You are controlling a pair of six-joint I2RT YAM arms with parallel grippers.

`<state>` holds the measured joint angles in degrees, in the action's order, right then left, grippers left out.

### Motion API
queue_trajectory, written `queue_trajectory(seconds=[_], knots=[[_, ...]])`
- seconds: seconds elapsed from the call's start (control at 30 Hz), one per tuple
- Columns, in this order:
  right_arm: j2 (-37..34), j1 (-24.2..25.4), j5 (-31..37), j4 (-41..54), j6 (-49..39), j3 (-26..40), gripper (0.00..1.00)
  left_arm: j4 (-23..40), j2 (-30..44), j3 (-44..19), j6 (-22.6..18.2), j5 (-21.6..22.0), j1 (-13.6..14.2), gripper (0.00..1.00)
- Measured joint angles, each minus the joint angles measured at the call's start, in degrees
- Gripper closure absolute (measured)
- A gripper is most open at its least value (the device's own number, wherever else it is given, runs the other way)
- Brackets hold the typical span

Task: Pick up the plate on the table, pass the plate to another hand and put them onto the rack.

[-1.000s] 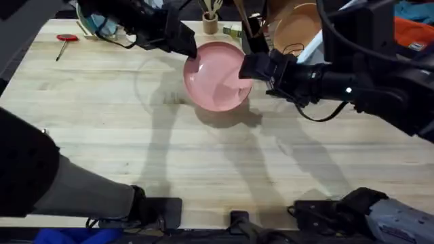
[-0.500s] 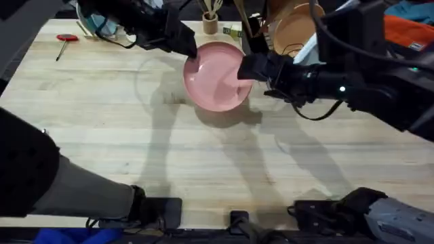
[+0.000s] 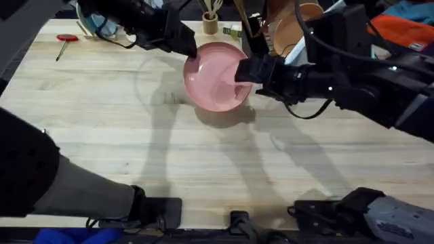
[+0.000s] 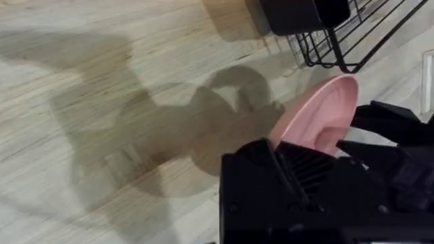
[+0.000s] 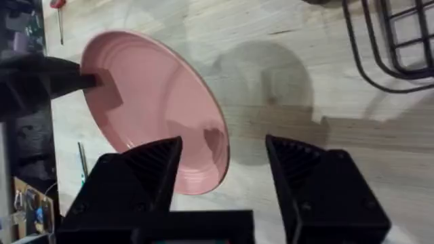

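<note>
Pink plate [image 3: 217, 76] midair; left hand [image 3: 190, 54] clamped on rim, right hand [image 5: 224, 163] spread around opposite edge.

The pink plate [image 5: 152, 108] hangs tilted above the desk [image 5: 285, 156]. The right claw [image 5: 224, 166] gapes around its rim. The left claw [image 5: 91, 81] pinches the far edge.

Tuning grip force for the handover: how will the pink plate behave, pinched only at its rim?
The plate looks rigid: held off the table by the left gripper at one edge, it keeps its shape. Its smooth, slightly glossy face suggests it may slip or swing in a narrow pinch. The right gripper is open around the opposite rim, so a second grip should steady it.
</note>
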<state>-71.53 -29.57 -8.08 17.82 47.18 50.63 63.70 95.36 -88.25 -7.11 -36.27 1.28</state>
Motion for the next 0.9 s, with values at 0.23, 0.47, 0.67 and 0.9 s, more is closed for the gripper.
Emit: queue_trajectory(seconds=[0.23, 0.47, 0.67, 0.9], knots=[[-1.1, 0.0, 0.3, -1.1, 0.0, 0.0, 0.433, 0.0, 0.0, 0.0, 0.0, 0.0, 0.0, 0.958], [-2.0, 0.0, 0.4, -1.4, 0.2, 0.0, 0.676, 0.0, 0.0, 0.0, 0.0, 0.0, 0.0, 0.958], [-2.0, 0.0, 0.4, -1.5, 0.4, 0.0, 0.958, 0.0, 0.0, 0.0, 0.0, 0.0, 0.0, 0.958], [-2.0, -0.1, 0.3, -1.7, 0.4, 0.0, 0.969, 0.0, 0.0, 0.0, 0.0, 0.0, -0.1, 0.958]])
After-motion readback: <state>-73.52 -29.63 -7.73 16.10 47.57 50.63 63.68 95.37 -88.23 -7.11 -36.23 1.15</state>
